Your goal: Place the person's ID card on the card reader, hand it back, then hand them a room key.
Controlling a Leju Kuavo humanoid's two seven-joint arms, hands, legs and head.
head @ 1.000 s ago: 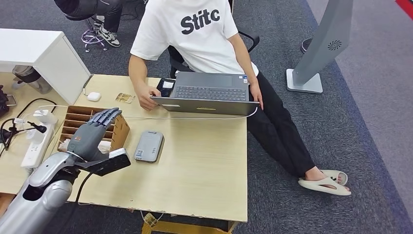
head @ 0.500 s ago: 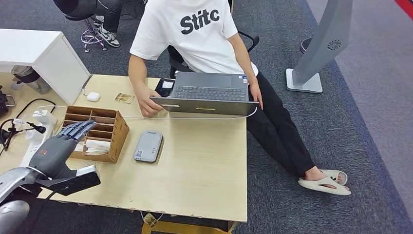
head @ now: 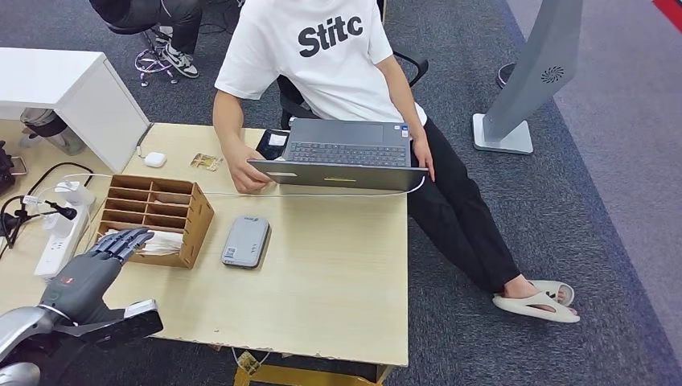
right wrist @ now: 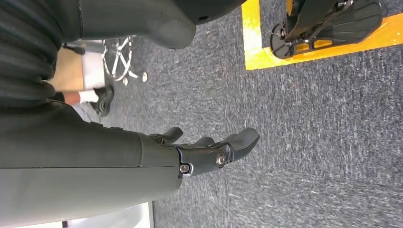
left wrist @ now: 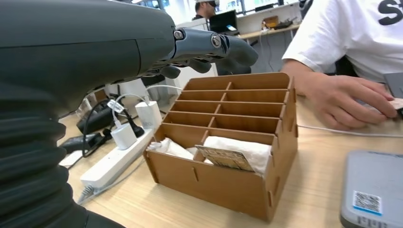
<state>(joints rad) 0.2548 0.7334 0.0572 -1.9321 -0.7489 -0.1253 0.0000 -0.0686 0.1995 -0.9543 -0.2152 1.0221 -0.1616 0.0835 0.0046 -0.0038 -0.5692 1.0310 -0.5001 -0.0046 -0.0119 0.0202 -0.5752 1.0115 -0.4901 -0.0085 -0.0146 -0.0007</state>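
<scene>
The grey card reader (head: 245,240) lies flat in the middle of the table, also seen in the left wrist view as the card reader (left wrist: 375,190). Beside it on the left stands a wooden slotted box (head: 157,211); its front slot holds white paper and a patterned card (left wrist: 223,157). My left hand (head: 92,265) hovers by the box's near-left corner, fingers (left wrist: 209,47) stretched out and holding nothing. My right hand (right wrist: 209,152) hangs over the carpet, fingers loosely extended and empty. The person's hand (head: 245,173) rests on the table by the laptop. A small golden item (head: 206,162) lies near it.
An open laptop (head: 346,153) sits at the table's far edge in front of the seated person. A power strip (head: 60,237) with plugs and cables lies to the left of the box. A white earbud case (head: 154,159) and a white cabinet (head: 72,92) are at the far left.
My left arm has drawn back from over the wooden box toward the table's near-left corner and sunk lower. The person and the card reader have stayed put.
</scene>
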